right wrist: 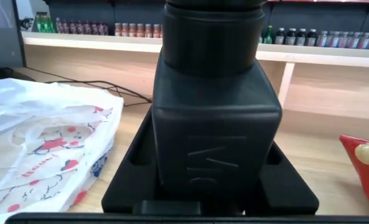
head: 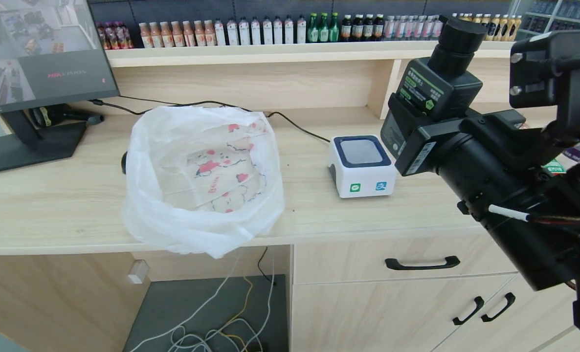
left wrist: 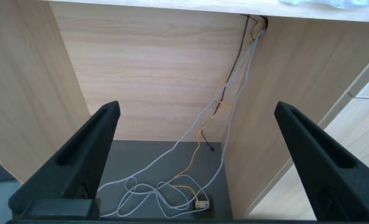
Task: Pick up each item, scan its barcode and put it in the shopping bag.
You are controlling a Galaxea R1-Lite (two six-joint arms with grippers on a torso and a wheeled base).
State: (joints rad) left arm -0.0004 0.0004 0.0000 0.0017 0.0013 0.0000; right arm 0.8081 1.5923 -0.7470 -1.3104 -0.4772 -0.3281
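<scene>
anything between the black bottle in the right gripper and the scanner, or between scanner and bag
Nothing visible. The black bottle in the right gripper hangs just right of the scanner, nothing between. Bare counter runs from scanner to shopping bag, whose mouth is open.

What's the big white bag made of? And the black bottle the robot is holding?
The shopping bag looks like thin, half-clear plastic: it crinkles, and its own cartoon print shows through. The black bottle is probably hard matte plastic: stiff flat sides, dull sheen.
</scene>
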